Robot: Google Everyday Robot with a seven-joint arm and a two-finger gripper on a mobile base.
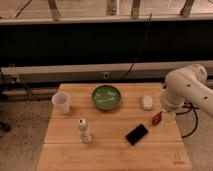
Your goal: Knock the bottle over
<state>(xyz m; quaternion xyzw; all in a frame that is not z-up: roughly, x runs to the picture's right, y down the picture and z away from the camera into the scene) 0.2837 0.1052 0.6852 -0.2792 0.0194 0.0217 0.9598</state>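
The bottle (pixel 85 130) was seen upright on the front-left part of the wooden table (pixel 65 150), white cap up, well apart from the gripper (pixel 168 118). 1 translucent cup (pixel 61 101) was set at the back-left, its contents not discernible. Something pale was seen in 1 green bowl (pixel 106 97) at mid-back. The gripper was held at the table's right edge; how far open it was, or whether anything was held, could not be told.

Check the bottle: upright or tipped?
Upright: the bottle stands cap-up on the table; the tool hovers over the table's opposite end.
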